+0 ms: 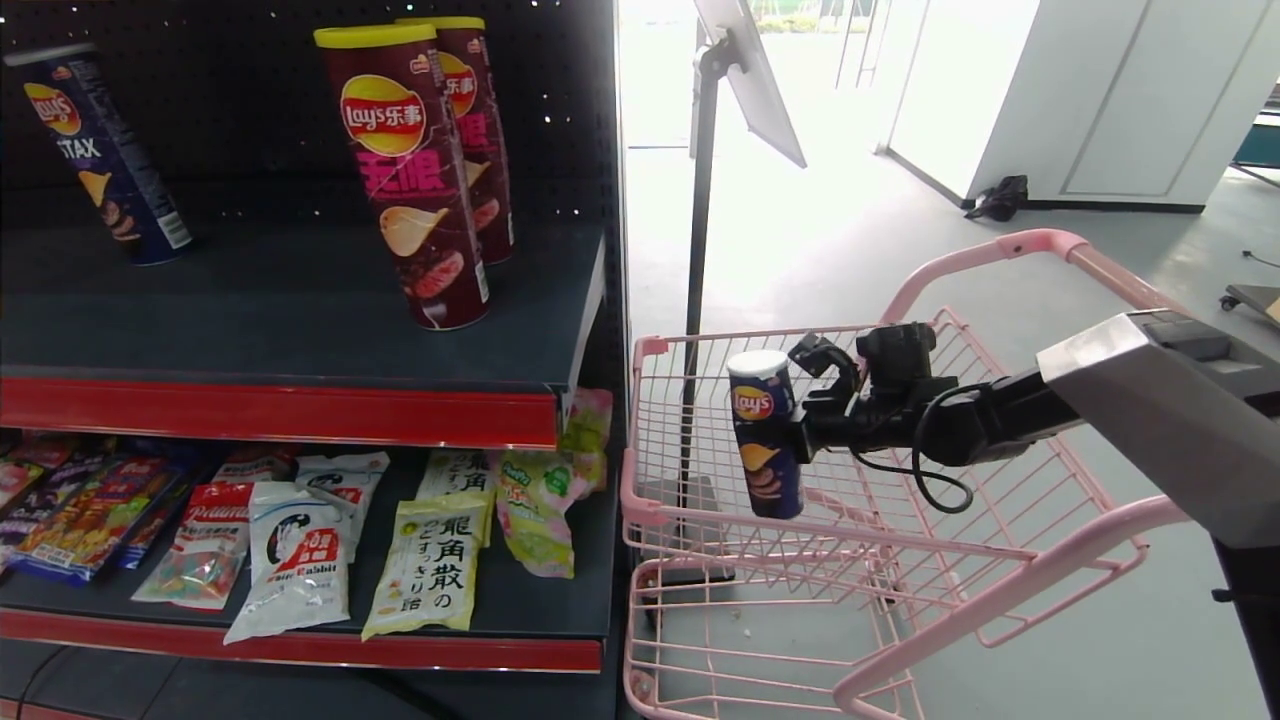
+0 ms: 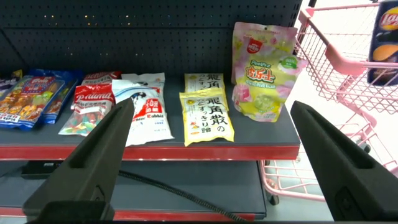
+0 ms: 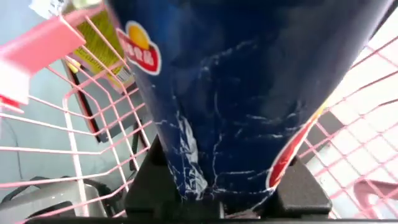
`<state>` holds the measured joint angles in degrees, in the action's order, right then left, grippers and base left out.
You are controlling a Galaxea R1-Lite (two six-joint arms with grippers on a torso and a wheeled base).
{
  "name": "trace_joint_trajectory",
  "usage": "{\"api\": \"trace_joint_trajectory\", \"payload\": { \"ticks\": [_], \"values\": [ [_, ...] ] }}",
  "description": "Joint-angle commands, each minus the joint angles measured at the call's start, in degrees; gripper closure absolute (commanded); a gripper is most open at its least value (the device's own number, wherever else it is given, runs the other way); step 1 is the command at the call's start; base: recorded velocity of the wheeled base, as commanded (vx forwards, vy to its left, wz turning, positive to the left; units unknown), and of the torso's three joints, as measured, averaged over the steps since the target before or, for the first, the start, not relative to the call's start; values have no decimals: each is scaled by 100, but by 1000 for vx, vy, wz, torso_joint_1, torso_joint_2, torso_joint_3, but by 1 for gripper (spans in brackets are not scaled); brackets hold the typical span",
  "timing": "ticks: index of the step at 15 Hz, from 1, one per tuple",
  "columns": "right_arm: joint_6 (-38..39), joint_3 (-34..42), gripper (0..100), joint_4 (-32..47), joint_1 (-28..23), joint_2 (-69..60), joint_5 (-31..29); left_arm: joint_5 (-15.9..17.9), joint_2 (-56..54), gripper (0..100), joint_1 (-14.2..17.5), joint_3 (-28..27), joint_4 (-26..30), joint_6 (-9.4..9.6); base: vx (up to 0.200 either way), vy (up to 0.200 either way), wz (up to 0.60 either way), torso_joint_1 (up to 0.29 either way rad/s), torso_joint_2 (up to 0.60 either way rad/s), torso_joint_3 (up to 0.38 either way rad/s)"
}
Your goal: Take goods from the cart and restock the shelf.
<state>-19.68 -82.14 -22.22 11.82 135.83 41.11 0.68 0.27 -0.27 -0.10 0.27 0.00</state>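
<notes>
My right gripper is shut on a dark blue chip can with a white lid, held upright above the pink cart. In the right wrist view the blue can sits clamped between the fingers. On the upper shelf stand two maroon chip cans with yellow lids and another blue can at the far left. My left gripper is open, hanging in front of the lower shelf of snack bags.
The lower shelf holds several snack bags. A black pole with a tilted sign stands between shelf and cart. The shelf's right end post lies close to the cart rim. Open floor stretches behind the cart.
</notes>
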Motion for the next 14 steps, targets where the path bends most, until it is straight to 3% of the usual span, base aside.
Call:
{"api": "trace_joint_trajectory", "payload": {
  "ticks": [1,4,7,9,11,14],
  "values": [
    [-28,111,100,-10,-137,-663,249,2,8,0,0,1,0,0,0,0,0,0,0,0],
    [122,198,100,-1,-479,-1682,477,2,8,0,0,1,0,0,0,0,0,0,0,0],
    [87,1051,100,-116,-796,-2957,838,2,8,0,0,1,0,0,0,0,0,0,0,0],
    [166,2000,100,-379,-892,-4178,811,2,8,0,0,1,0,0,0,0,0,0,0,0],
    [157,2888,100,-362,-805,-4899,776,2,8,0,0,1,0,0,0,0,0,0,0,0],
    [131,4786,100,-362,364,-6534,802,2,8,0,0,1,0,0,0,0,0,0,0,0]
  ]
}}
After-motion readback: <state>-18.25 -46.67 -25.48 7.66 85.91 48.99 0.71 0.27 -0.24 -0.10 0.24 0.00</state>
